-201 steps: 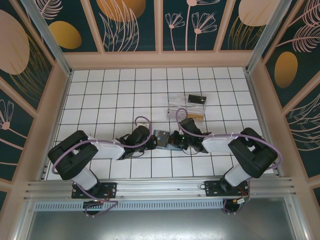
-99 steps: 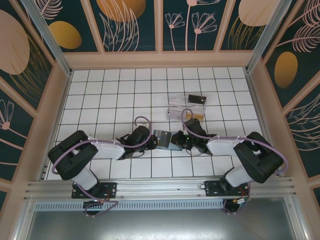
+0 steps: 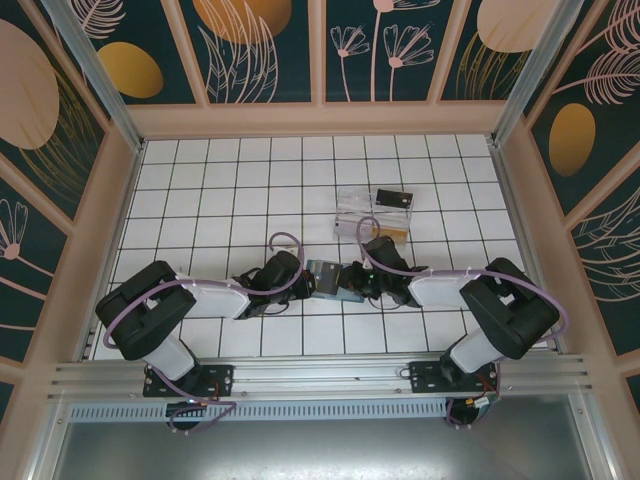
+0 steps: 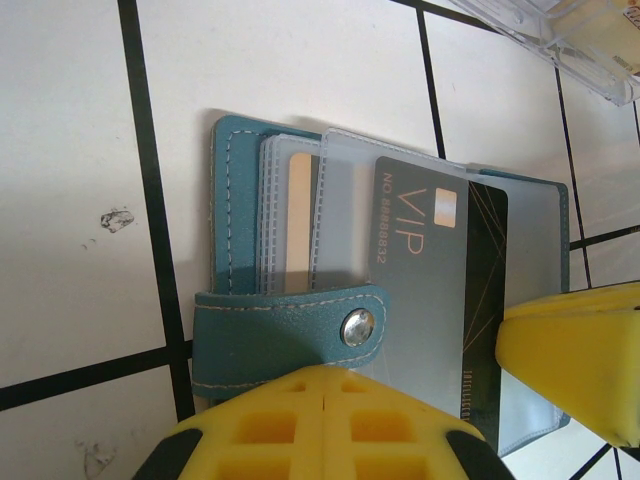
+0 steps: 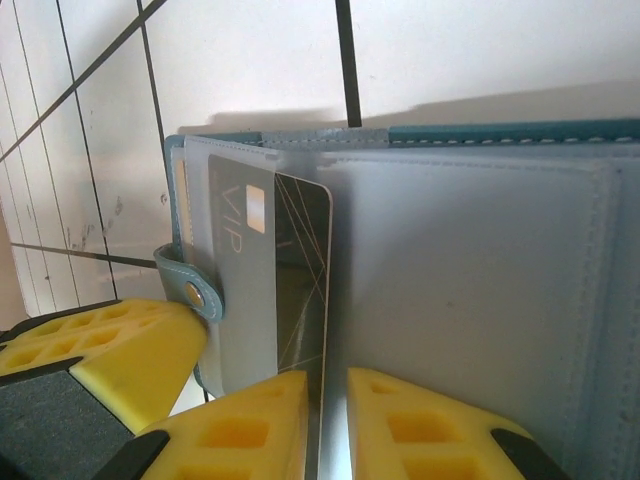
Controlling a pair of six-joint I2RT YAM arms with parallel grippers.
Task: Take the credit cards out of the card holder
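The teal card holder (image 3: 328,277) lies open on the white tiles between both grippers. Its clear sleeves (image 4: 340,200) fan out, and its snap strap (image 4: 300,335) runs under my left gripper (image 4: 330,385). That gripper (image 3: 303,278) is shut, its tips resting on the strap. A grey and black VIP credit card (image 4: 430,260) sticks out of a sleeve. A beige card (image 4: 298,215) shows in another sleeve. My right gripper (image 5: 328,400) stands slightly open, straddling the near edge of the VIP card (image 5: 270,260) beside the holder's wide sleeve (image 5: 480,300).
A clear plastic box (image 3: 372,215) with a small black card (image 3: 394,197) on it stands just behind the holder, and its corner (image 4: 560,30) shows in the left wrist view. Dark teal patterned walls in peach-coloured frames ring the tiled floor.
The right gripper's jaws have parted a little. The right arm shifted right and then came back to the holder. The left arm has stayed still.
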